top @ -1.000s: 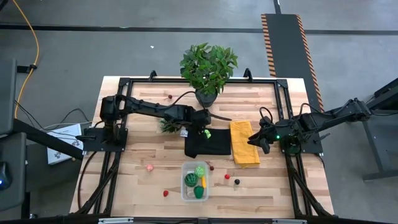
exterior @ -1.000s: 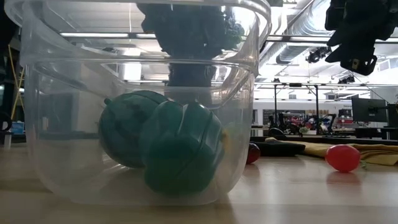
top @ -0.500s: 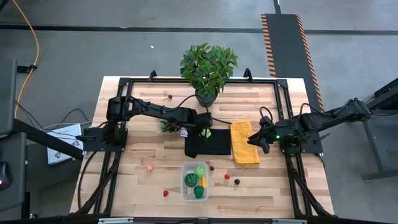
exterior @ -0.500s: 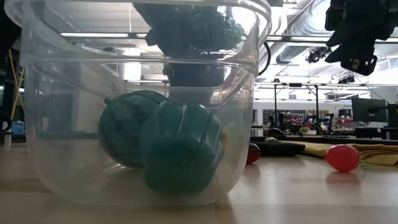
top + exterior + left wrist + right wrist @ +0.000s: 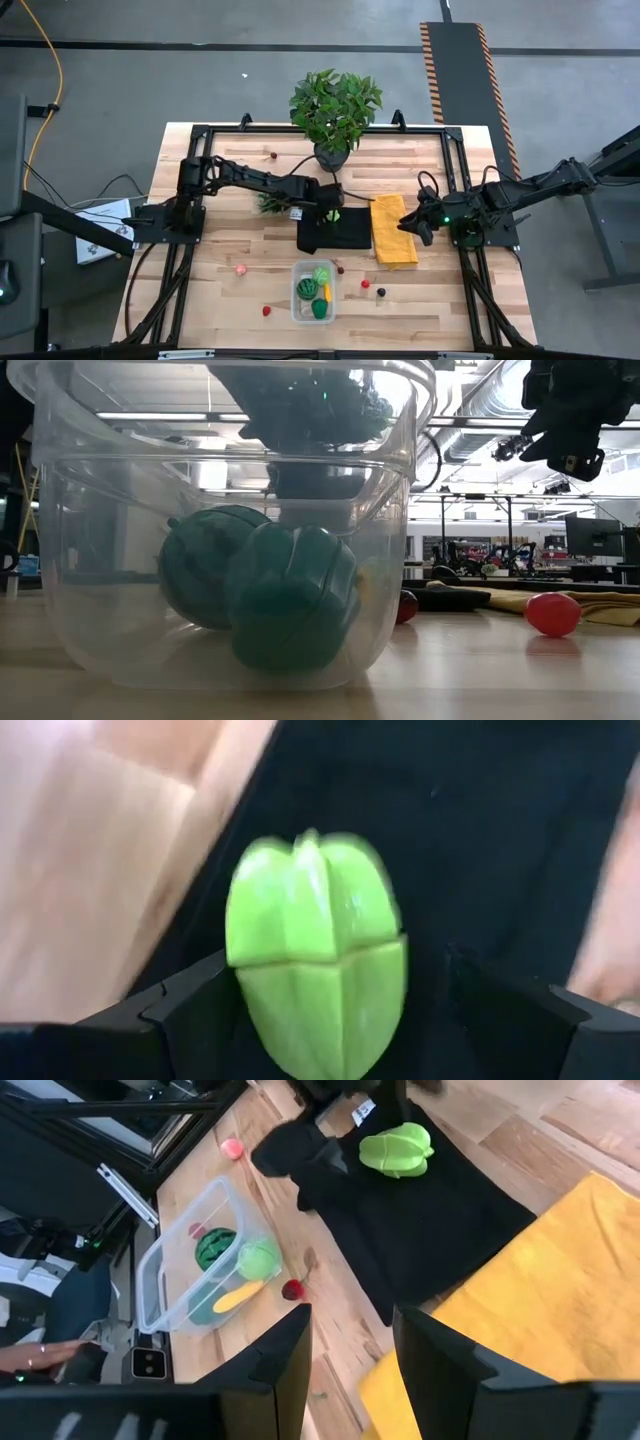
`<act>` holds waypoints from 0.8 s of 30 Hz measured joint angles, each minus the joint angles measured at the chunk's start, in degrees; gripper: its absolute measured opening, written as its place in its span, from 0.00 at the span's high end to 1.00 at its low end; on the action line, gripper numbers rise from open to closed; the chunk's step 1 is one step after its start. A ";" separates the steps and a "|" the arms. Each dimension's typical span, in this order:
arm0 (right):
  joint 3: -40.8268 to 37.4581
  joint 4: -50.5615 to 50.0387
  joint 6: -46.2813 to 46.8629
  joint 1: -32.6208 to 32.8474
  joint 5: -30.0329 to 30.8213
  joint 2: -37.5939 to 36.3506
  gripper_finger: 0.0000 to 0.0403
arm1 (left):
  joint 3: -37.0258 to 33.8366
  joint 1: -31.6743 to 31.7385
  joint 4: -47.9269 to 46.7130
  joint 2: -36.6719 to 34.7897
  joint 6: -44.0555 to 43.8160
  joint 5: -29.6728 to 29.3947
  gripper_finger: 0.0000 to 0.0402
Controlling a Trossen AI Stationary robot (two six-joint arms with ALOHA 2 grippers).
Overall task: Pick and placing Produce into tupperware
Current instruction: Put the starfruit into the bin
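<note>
I've got the left gripper (image 5: 333, 212) out over the black cloth (image 5: 345, 236), fingers (image 5: 190, 1010) spread wide and straddling a lime-green fruit (image 5: 316, 960) that lies on the cloth; in the left wrist view the fruit sits between both fingers, and I can't tell whether either one touches it. Right wrist view shows the same fruit (image 5: 396, 1149) on the cloth, near its far edge.

Tupperware (image 5: 313, 291) sits just in front of the black cloth on the wood surface (image 5: 220, 290). Inside I see a striped dark-green piece (image 5: 305, 289), a light green one (image 5: 322, 272), a yellow one (image 5: 327, 292) and a green pepper (image 5: 319, 309). Low view looks straight through the tub wall (image 5: 100, 560) at the two green pieces.

Loose produce on the surface: pink (image 5: 240, 268) and red (image 5: 267, 310) left of the tub, dark red (image 5: 340, 268), red (image 5: 365, 283) and dark (image 5: 381, 292) to its right.

Right gripper (image 5: 424, 232) hangs by the right edge of the yellow cloth (image 5: 392, 230), fingers (image 5: 270, 1365) partly apart, nothing between them.
</note>
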 joint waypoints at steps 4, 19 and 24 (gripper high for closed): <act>0.00 0.30 0.00 -0.01 0.03 0.00 0.67 | -0.09 0.00 -0.81 0.00 -0.04 -0.14 0.20; 0.00 0.31 0.00 -0.01 0.62 0.02 0.67 | -0.09 0.42 -0.28 -0.02 -0.23 -0.86 0.35; 0.00 0.20 0.00 0.00 0.62 0.02 0.67 | -0.09 0.42 -0.29 -0.02 -1.34 -1.11 0.42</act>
